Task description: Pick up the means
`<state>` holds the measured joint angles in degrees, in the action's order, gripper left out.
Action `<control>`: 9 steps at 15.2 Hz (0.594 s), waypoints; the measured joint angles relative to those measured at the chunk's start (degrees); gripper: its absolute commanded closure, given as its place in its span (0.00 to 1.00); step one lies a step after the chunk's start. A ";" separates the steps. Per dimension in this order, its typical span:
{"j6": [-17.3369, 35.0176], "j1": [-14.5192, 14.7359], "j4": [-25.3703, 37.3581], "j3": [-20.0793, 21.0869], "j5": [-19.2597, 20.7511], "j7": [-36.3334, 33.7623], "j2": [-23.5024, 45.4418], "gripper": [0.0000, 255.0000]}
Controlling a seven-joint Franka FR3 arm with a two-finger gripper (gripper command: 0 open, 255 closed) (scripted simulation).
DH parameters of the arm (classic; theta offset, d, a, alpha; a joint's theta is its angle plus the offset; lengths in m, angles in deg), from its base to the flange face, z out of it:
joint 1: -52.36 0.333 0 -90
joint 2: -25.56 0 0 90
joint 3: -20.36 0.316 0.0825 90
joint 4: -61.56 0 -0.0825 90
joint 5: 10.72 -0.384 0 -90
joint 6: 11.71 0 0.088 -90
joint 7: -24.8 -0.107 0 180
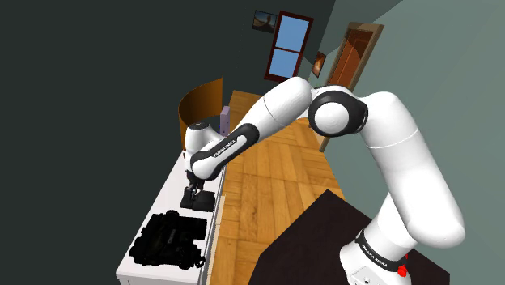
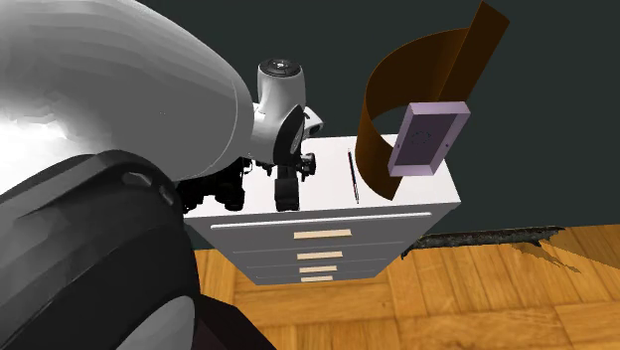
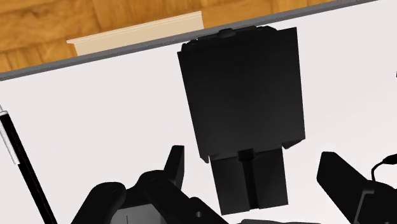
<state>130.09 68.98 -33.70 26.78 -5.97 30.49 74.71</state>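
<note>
Spread wide, the gripper (image 3: 254,159) of the white Franka arm (image 1: 275,113) hangs over a white dresser top (image 3: 95,114), its two black fingers (image 3: 175,168) standing apart with nothing clasped between them. A black flat block (image 3: 242,95), the task's thing, lies straight ahead of the fingers. Its narrower stub points back into the gap between them and touches neither, while its wide end reaches the dresser's front edge.

From the shoulder view the gripper (image 1: 193,194) points down at that same block (image 1: 207,202), roughly midway along the top. A heap of black clutter (image 1: 170,239) sits just beside it, toward the shoulder view's lower left. To the other side of the gripper lies a thin black rod (image 3: 19,159) with a white section, well apart from the block.

Farther along the top a pale purple box (image 2: 432,136) stands tilted, in front of a curved brown panel (image 2: 417,80). Below, the dresser's drawers (image 2: 328,257) show tan handles. Plank flooring (image 1: 267,178) runs from the dresser to the arm's dark stand (image 1: 316,243), and a blue window (image 1: 287,44) and an orange door (image 1: 352,57) mark the far walls.
</note>
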 measured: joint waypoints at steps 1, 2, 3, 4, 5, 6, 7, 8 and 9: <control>0.41 0.04 0.20 -0.06 0.05 0.00 0.61 0.00; 0.66 0.11 0.66 -0.11 0.10 0.00 1.31 0.00; 1.02 0.22 1.05 -0.17 0.15 -0.07 2.04 0.00; 1.21 0.19 1.31 -0.21 0.17 0.01 2.51 0.00; 1.32 0.17 1.50 -0.24 0.19 0.05 2.82 1.00; 1.38 0.18 1.62 -0.22 0.19 0.07 2.95 1.00; 1.41 0.18 1.71 -0.22 0.19 0.08 3.01 1.00; 1.44 0.18 1.74 -0.22 0.20 0.08 3.04 1.00; 1.44 0.17 1.77 -0.22 0.20 0.10 3.08 1.00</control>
<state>131.53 69.15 -31.93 26.56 -5.77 30.59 77.79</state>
